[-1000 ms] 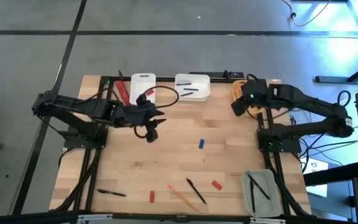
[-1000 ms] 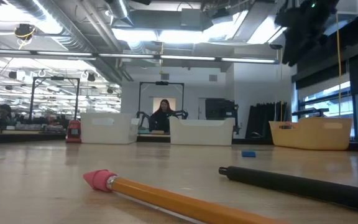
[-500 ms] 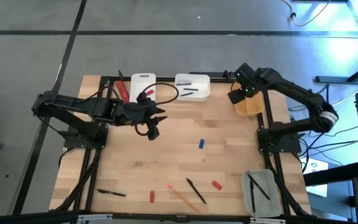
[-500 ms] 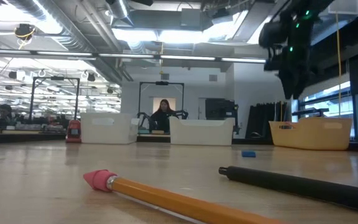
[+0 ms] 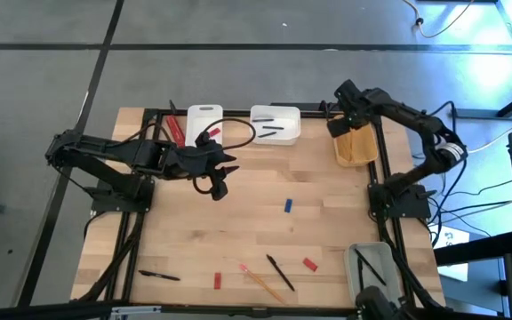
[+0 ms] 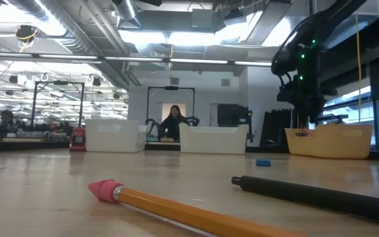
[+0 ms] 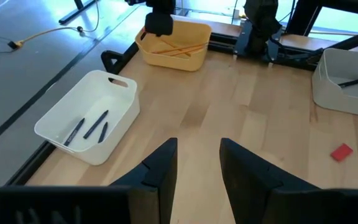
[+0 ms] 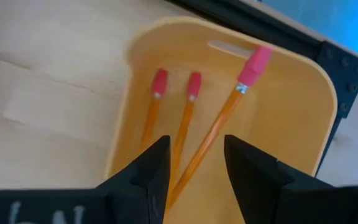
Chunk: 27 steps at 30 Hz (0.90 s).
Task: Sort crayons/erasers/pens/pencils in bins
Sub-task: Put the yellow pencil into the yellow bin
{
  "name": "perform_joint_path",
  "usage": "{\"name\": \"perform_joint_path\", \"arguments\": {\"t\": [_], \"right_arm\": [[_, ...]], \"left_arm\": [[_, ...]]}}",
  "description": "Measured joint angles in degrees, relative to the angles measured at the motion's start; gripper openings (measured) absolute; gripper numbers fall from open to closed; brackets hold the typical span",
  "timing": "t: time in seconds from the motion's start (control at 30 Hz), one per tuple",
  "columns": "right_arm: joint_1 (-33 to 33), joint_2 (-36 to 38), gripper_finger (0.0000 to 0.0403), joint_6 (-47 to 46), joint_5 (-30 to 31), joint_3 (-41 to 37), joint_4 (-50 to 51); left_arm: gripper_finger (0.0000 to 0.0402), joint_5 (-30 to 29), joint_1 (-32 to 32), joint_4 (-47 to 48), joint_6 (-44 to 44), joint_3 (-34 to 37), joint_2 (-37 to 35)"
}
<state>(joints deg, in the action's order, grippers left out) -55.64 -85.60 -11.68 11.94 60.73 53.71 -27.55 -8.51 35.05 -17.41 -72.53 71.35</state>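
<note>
Because the thin orange wooden pencil (image 8: 213, 134) is bound for the yellow-orange plastic bin (image 8: 303, 112) at the table's one o'clock corner, the right gripper (image 8: 194, 165) hangs over it, fingers narrowly parted with nothing between them. Three pencils already lie inside. The left gripper (image 5: 218, 184) waits, slightly parted and empty, near ten o'clock.

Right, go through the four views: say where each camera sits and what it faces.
High: overhead, straight down on the table, both arms.
Low: table-top height, past a pencil toward the room; right arm above the yellow bin.
Left wrist: on the left arm, over the left gripper.
Right wrist: over the right gripper.
Shared: both wrist views show the yellow bin's pencils.
</note>
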Motion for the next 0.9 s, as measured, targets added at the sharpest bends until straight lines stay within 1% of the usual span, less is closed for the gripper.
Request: {"name": "perform_joint_path", "arguments": {"t": [0.33, 0.73, 0.9], "right_arm": [[-2.57, -4.75, 0.0152, 1.86, 0.00, -0.02, -1.99], [-3.14, -8.68, 0.0152, 3.55, -0.83, 0.02, -3.58], [-3.14, -9.03, 0.0152, 4.83, -1.43, 0.03, -3.58]], "left_arm": [[0.0112, 0.00, 0.00, 0.04, 0.04, 0.00, 0.00], [0.0112, 0.00, 0.00, 0.05, 0.04, 0.00, 0.00], [0.0112, -0.02, -0.01, 0.04, 0.04, -0.01, 0.00]]}}
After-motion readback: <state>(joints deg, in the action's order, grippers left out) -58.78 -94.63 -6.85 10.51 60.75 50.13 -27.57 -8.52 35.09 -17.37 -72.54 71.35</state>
